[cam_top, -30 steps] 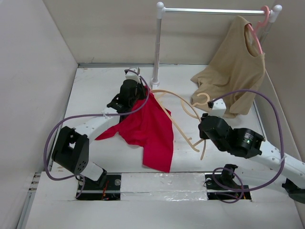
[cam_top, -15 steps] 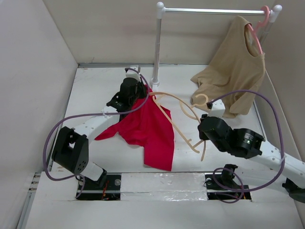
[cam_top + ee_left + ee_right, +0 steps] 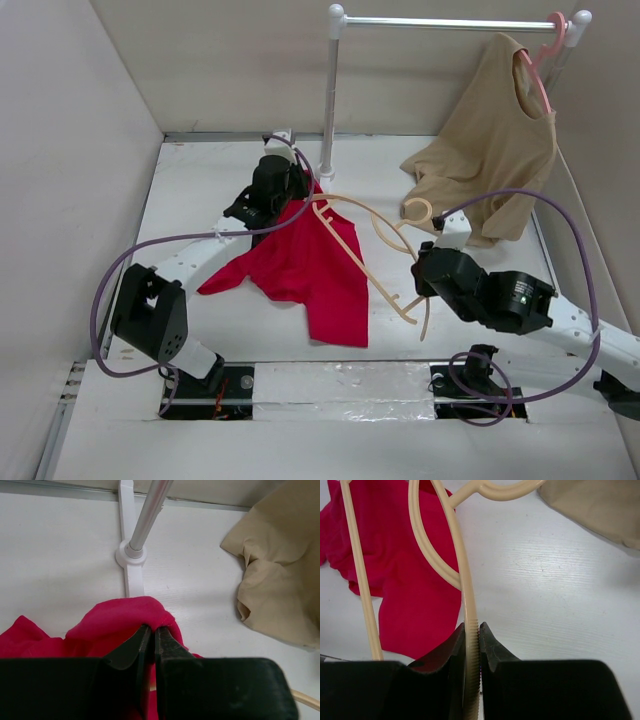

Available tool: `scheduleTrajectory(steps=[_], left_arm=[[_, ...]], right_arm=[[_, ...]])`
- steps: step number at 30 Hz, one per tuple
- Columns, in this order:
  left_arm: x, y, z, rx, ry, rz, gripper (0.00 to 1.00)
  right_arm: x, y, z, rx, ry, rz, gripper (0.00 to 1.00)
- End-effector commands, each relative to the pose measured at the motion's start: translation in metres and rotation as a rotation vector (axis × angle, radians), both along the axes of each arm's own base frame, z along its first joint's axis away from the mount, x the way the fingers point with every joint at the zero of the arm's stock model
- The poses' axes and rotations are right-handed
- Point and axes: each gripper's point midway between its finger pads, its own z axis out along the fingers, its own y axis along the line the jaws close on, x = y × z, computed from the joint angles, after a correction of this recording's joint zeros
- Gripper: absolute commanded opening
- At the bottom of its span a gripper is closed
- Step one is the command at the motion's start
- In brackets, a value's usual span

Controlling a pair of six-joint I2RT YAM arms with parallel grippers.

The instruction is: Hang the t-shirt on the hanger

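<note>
The red t-shirt (image 3: 305, 265) is lifted at its far end and trails down onto the table toward the near side. My left gripper (image 3: 298, 190) is shut on a fold of the t-shirt (image 3: 120, 622) near the rack's base. My right gripper (image 3: 422, 280) is shut on the ribbed shoulder bar of the beige hanger (image 3: 365, 255), held above the table right of the shirt. In the right wrist view the hanger (image 3: 465, 595) runs up between my closed fingers, with the t-shirt (image 3: 395, 580) behind it. The hanger's far arm lies over the shirt's upper edge.
A white clothes rack (image 3: 330, 100) stands at the back, its foot (image 3: 130, 560) just beyond my left gripper. A tan shirt (image 3: 490, 150) hangs from a pink hanger (image 3: 545, 50) at the rack's right end and drapes onto the table. Walls close in the left and back sides.
My left gripper has moved away and a little up with the t-shirt, drawing the cloth with it. My right gripper has shifted the hanger slightly left toward the shirt.
</note>
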Motion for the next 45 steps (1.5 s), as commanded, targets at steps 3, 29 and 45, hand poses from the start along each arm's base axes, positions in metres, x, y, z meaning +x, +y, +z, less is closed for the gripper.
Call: scheduleTrajectory(steps=[3, 29, 45], left_arm=[[0.001, -0.001, 0.032, -0.044, -0.075, -0.01, 0.0], [-0.049, -0.038, 0.038, -0.083, 0.013, -0.244, 0.0], [-0.099, -0.05, 0.112, -0.23, -0.025, -0.425, 0.0]], right_arm=[[0.011, -0.007, 0.018, 0.023, -0.067, -0.091, 0.0], [0.053, 0.051, 0.021, 0.055, -0.25, -0.038, 0.0], [0.079, 0.073, 0.051, 0.133, -0.588, -0.078, 0.0]])
